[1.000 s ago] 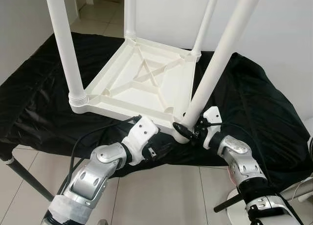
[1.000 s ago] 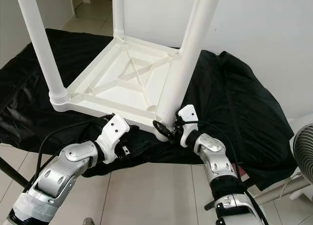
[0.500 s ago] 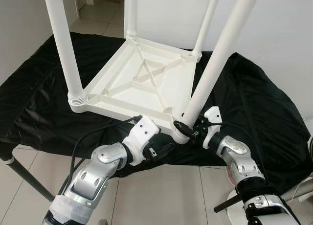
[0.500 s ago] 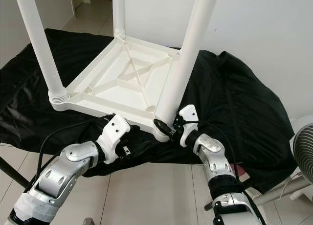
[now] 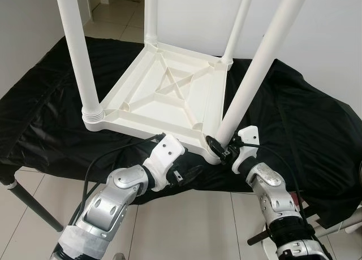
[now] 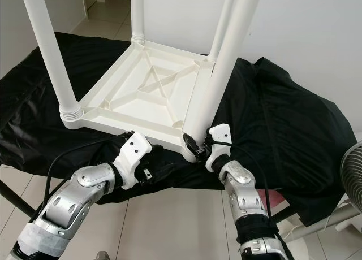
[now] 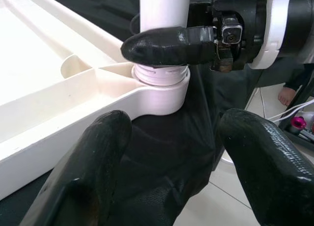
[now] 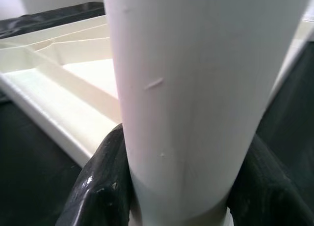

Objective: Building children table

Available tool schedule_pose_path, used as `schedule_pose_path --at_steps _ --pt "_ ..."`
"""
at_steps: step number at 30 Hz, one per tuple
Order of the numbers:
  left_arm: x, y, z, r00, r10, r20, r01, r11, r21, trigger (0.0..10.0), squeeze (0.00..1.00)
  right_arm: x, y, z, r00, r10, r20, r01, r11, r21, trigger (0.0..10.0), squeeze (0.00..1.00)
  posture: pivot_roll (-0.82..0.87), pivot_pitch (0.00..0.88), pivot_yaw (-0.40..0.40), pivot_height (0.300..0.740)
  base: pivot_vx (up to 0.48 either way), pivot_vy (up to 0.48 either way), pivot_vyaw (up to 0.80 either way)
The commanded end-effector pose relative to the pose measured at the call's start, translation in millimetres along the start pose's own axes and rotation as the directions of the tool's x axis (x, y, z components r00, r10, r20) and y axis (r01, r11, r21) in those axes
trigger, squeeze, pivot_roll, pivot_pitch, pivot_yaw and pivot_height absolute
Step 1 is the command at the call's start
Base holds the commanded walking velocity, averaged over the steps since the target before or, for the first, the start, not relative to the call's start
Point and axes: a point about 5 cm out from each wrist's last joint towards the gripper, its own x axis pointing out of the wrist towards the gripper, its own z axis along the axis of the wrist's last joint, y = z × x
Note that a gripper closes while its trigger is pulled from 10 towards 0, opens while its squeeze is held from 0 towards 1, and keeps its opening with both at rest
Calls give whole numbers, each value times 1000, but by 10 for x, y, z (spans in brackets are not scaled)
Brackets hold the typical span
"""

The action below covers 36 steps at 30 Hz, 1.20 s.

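Observation:
A white plastic children's table (image 5: 164, 96) lies upside down on a black cloth, with legs standing up from its corners. My right gripper (image 5: 218, 147) is shut on the near right leg (image 5: 254, 73) just above its socket (image 7: 162, 86). In the right wrist view, black fingers (image 8: 98, 186) wrap that leg (image 8: 196, 88). My left gripper (image 5: 189, 172) hovers open just in front of that corner, low against the cloth. Its two fingers (image 7: 98, 157) are spread apart with nothing between them.
The black cloth (image 5: 45, 113) covers a low stand and hangs over its front edge. A dark stand leg (image 5: 28, 200) reaches the tiled floor at the left. A white wall rises behind, and a fan (image 6: 353, 175) stands at the far right.
My right forearm has swung in closer under its gripper, which still holds the leg base. The view has not shifted. My left arm has hardly moved.

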Motion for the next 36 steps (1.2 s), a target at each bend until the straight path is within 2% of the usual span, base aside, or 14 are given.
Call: schedule_pose_path --at_steps 1,3,5,6,8,12,18,23,24,25,26,27,28,36 --pt "1 5 -16 1000 29 -10 -29 1000 -7 10000 0 -48 -90 -9 997 -75 -12 75 997 -11 10000 0 21 58 -110 740 0 0 0" --pt "-1 5 -16 1000 29 -10 -29 1000 -7 10000 0 -85 -47 -42 989 -145 -16 144 989 -12 10000 0 19 61 -107 740 0 0 0" --pt "-3 8 -18 1000 28 -11 -28 1000 -8 10000 0 -156 49 -88 955 -298 -16 298 955 1 10000 0 15 64 -105 740 0 0 0" --pt "-3 8 -18 1000 28 -11 -28 1000 -8 10000 0 -156 49 -88 955 -298 -16 298 955 1 10000 0 15 64 -105 740 0 0 0" --pt "-1 8 -23 1000 26 -12 -26 1000 -9 10000 0 -171 154 -102 915 -404 -20 404 914 39 10000 0 13 63 -100 740 0 0 0" --pt "2 8 -19 1000 22 -11 -22 1000 -10 10000 0 -124 297 -32 922 -386 1 385 921 60 10000 0 7 65 -91 740 0 0 0" --pt "7 6 -16 1000 9 -12 -10 1000 -7 10000 0 -134 279 12 924 -383 18 382 923 48 10000 0 2 66 -83 740 0 0 0" --pt "3 21 -13 1000 13 -14 -13 1000 -4 10000 0 -138 359 19 929 -369 15 368 929 34 10000 0 2 68 -82 740 0 0 0" --pt "3 18 -16 1000 13 -14 -13 1000 -5 10000 0 -136 373 24 928 -372 13 371 928 30 10000 122 5 67 -86 740 0 0 0" --pt "3 18 -16 1000 13 -14 -13 1000 -5 10000 0 -136 373 24 928 -372 13 371 928 30 10000 122 5 67 -86 740 0 0 0" --pt "2 16 -17 1000 13 -14 -13 1000 -6 10000 0 -133 374 25 928 -373 12 373 928 27 10000 922 6 66 -88 740 0 0 0" --pt "2 16 -17 1000 13 -14 -13 1000 -6 10000 0 -133 374 25 928 -373 12 373 928 27 10000 922 6 66 -88 740 0 0 0" --pt "1 14 -18 1000 13 -14 -13 1000 -7 10000 0 -132 376 24 928 -373 9 373 927 29 10000 1000 6 66 -88 740 0 0 0" --pt "6 20 -11 1000 22 -10 -22 1000 -7 10000 0 -122 346 53 940 -341 18 341 940 27 10000 1000 10 62 -94 740 0 0 0"
